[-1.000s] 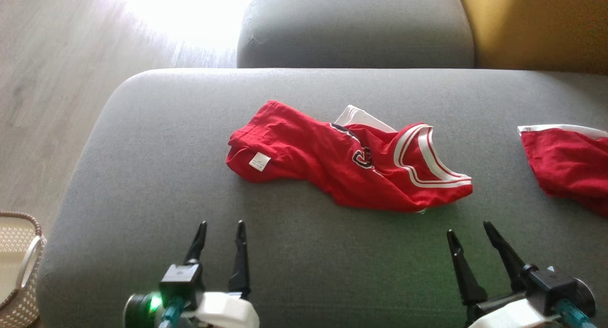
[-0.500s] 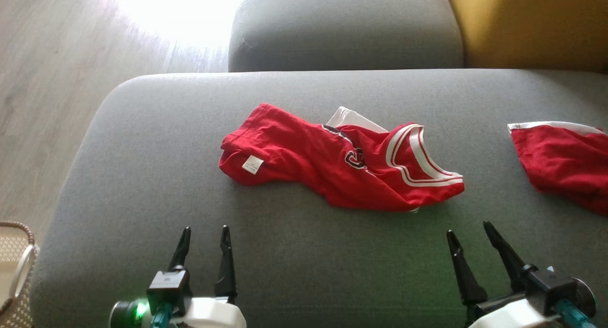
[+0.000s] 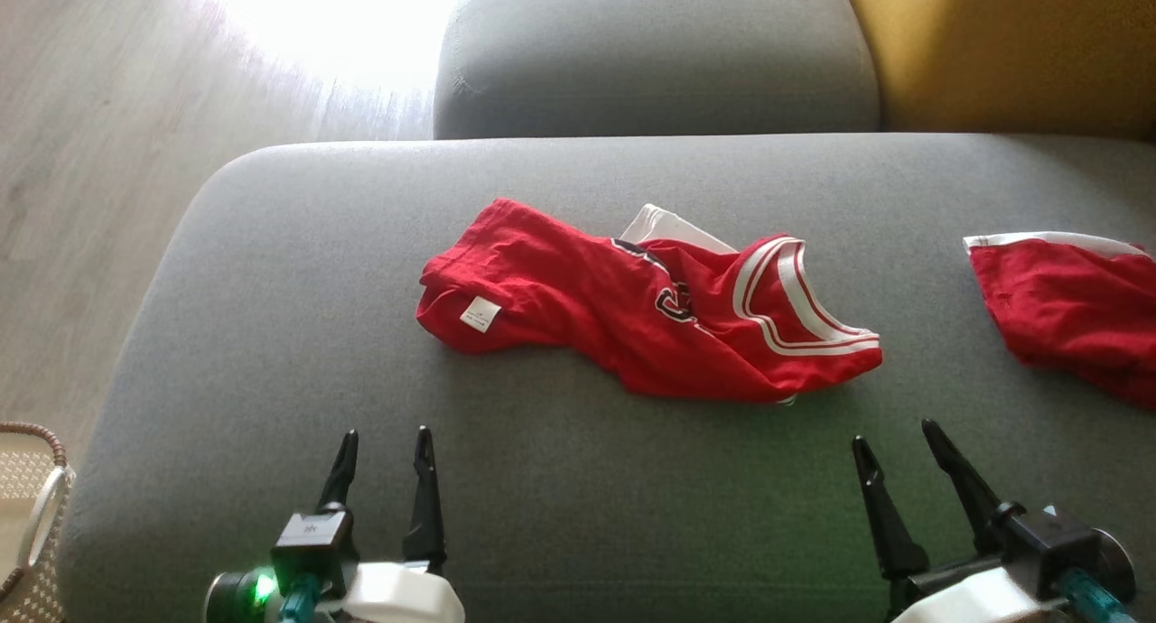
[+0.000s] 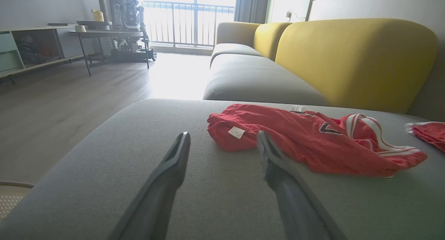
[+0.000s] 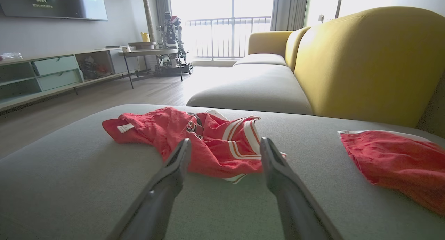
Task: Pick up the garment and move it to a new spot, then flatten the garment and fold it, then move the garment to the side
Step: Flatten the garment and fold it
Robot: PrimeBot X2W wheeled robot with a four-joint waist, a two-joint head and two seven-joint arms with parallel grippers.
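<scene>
A crumpled red garment (image 3: pixel 632 302) with white-striped trim and a small white label lies in the middle of the grey sofa seat (image 3: pixel 271 271). It also appears in the left wrist view as the garment (image 4: pixel 306 139) and in the right wrist view as the garment (image 5: pixel 194 139). My left gripper (image 3: pixel 384 438) hovers open near the front edge, short of the garment's left end. Off to the right, my right gripper (image 3: pixel 894 429) is open too, just in front of the garment's striped end. Nothing is between either pair of fingers.
A second red cloth (image 3: pixel 1075 311) with a white edge lies at the seat's right end. A woven basket (image 3: pixel 32 515) stands on the wooden floor at the lower left. Another grey seat (image 3: pixel 650 54) and a yellow backrest (image 3: pixel 1002 50) lie beyond.
The camera has shifted slightly, so the whole scene slid left. My left gripper has dropped a little lower and left in the view. The garment has not moved on the seat.
</scene>
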